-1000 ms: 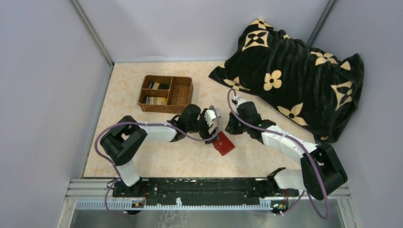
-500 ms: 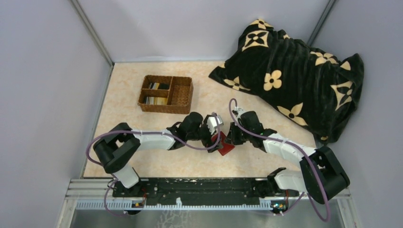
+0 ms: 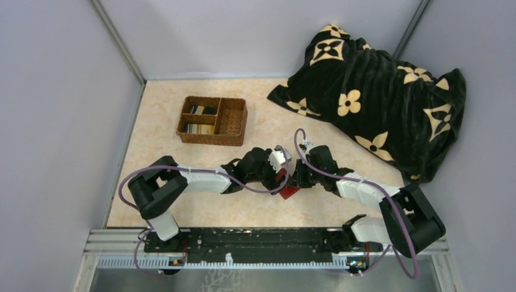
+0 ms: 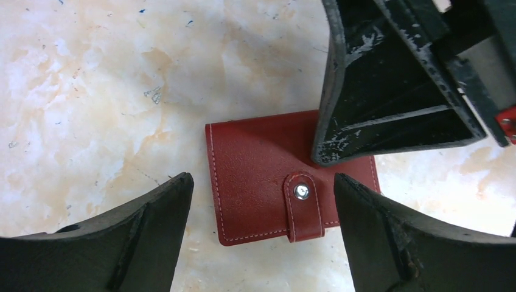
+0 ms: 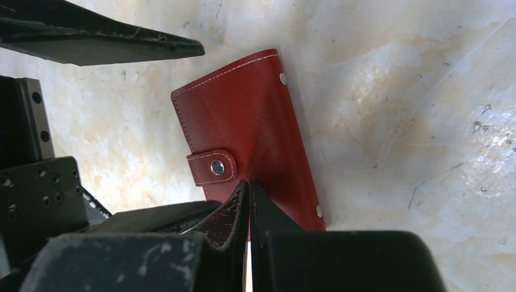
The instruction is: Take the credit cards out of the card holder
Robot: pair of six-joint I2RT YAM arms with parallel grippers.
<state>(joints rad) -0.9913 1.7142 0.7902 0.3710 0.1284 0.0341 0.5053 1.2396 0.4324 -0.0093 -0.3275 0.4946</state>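
Brown wicker, woven into a divided basket (image 3: 213, 120), sits at the far left of the beige, marble-patterned surface (image 3: 182, 201). Its two left compartments hold thin flat credit cards (image 3: 202, 110), dark and striped in the far one and paler in the near one. Only the top view shows these.

Toward the middle, the left fingers (image 4: 152, 237) are matte black and curved. They are spread wide, and in the left wrist view the card holder (image 4: 261, 176) lies between them on the surface. It is a closed red rectangle of fine-grained leather, with pale stitching along its edges. A small red snap tab with a metal stud is fastened over one long side.

From above, the card holder (image 3: 286, 185) is mostly hidden by the two wrists, with only a red corner showing. The right wrist view adds small rivets along its far edge.

The right fingers (image 5: 246, 201), scuffed black, are pressed together. Their tips rest on the cover just beside the tab.

At the far right lies a heaped black plush blanket (image 3: 371, 91) with tan flower motifs.
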